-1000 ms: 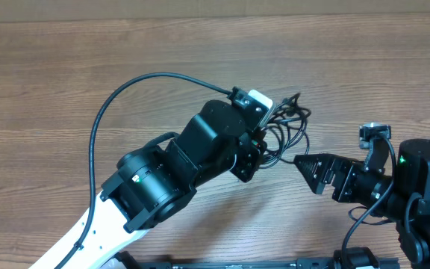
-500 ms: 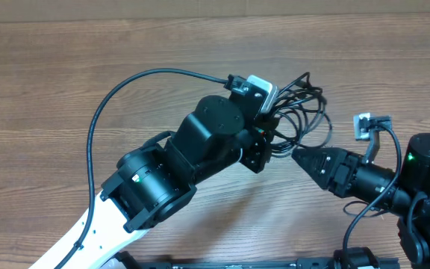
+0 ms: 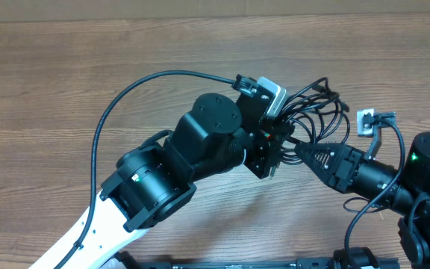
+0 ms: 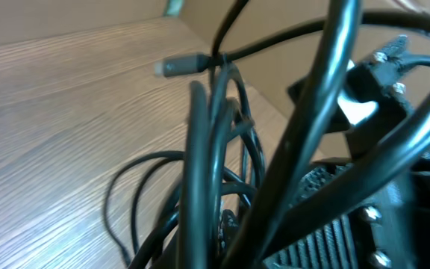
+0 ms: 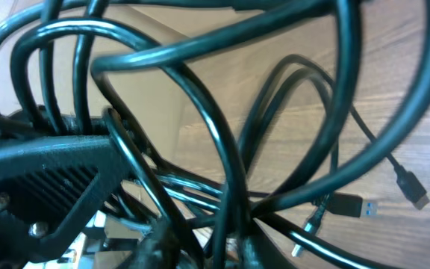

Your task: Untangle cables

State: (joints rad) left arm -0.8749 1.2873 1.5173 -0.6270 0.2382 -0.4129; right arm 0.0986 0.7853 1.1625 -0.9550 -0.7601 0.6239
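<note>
**Light fine, wrist cams soft up close**

Overhead: bright, even, warm light from above, and the frame is sharp edge to edge. Tabletop (image 3: 66,82) grain reads clean. There is only a faint soft shadow beside the left arm (image 3: 215,127) around 5 o'clock. Its black housing has a mild sheen, nothing blown.

Left wrist: cables (image 4: 200,172) sit right at the lens, heavily blurred from centre to 3 o'clock. Wood at 9 o'clock is in focus. A white patch at 2 o'clock is clipped.

Right wrist: nearest strands are soft, with bright streaks along the sheaths. Plugs at 4 o'clock are crisper.
</note>
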